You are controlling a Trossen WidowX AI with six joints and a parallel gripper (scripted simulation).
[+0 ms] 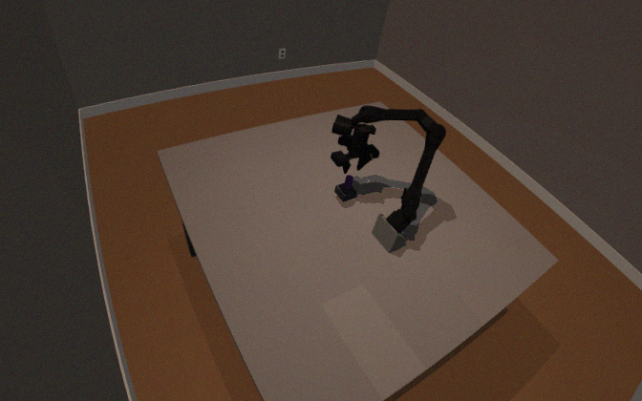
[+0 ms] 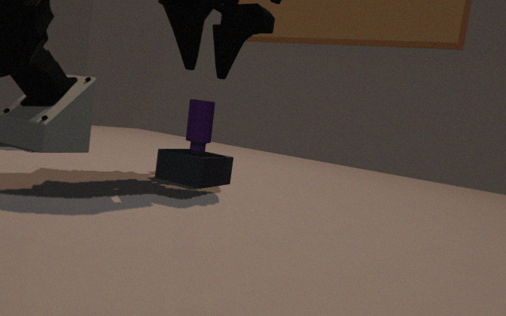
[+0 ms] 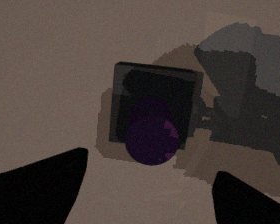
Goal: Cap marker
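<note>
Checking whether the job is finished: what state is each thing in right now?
cap: seated on the marker, upright, nothing gripping it.
marker: upright in the holder block, only a short stub showing below the cap.
holder block: resting on the table.
hand: open, empty, raised above the cap without touching it.
</note>
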